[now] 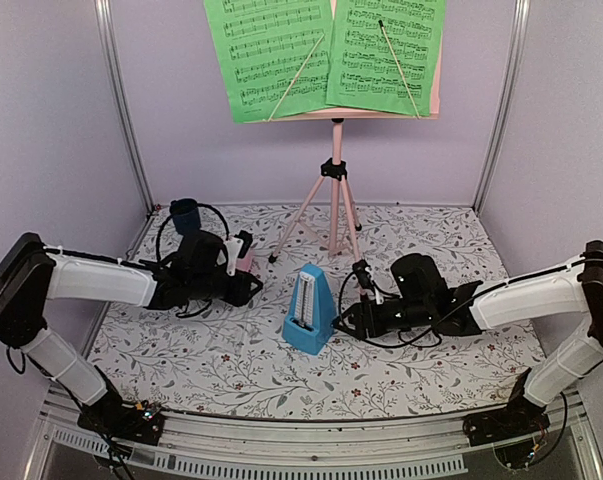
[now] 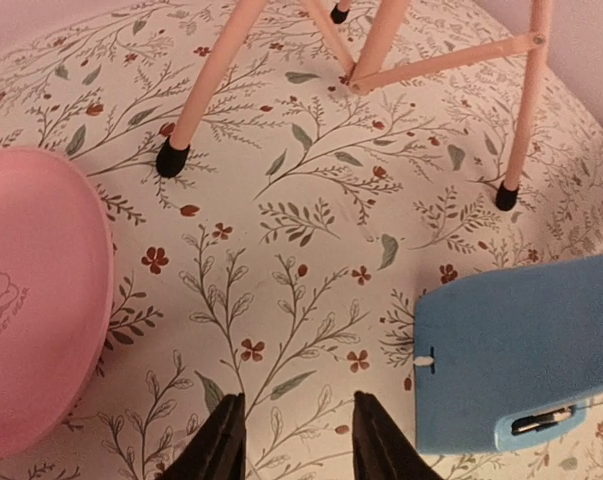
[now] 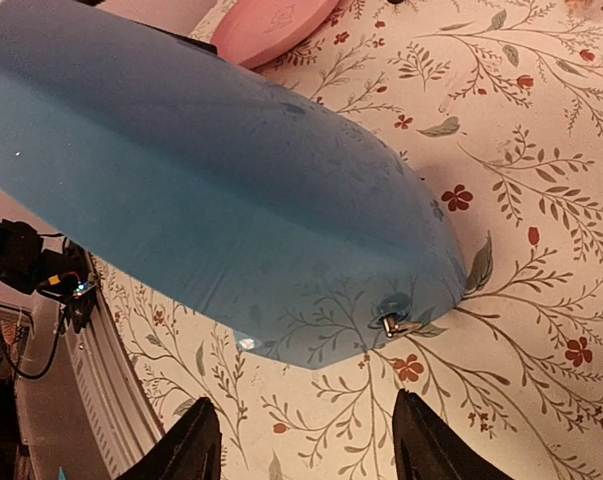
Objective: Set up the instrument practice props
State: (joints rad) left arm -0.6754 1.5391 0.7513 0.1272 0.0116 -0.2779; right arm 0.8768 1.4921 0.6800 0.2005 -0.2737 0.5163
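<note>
The pink music stand [image 1: 334,195] stands on its tripod at the back centre, and its legs [image 2: 213,88] show in the left wrist view. Two green sheet-music pages [image 1: 271,55] [image 1: 387,50] rest side by side on its desk. The blue pyramid metronome [image 1: 309,310] stands upright on the flowered cloth in front of the stand. My right gripper [image 3: 306,400] is open just right of the metronome [image 3: 211,190], with only cloth between its fingers. My left gripper [image 2: 294,400] is open over bare cloth, with the metronome [image 2: 521,360] off to its right.
A round pink disc [image 2: 31,300] lies close by my left gripper's left side, apart from the fingers. A small dark blue cup [image 1: 186,213] stands at the back left. Lilac walls and metal posts [image 1: 121,100] close in the flowered cloth [image 1: 221,370].
</note>
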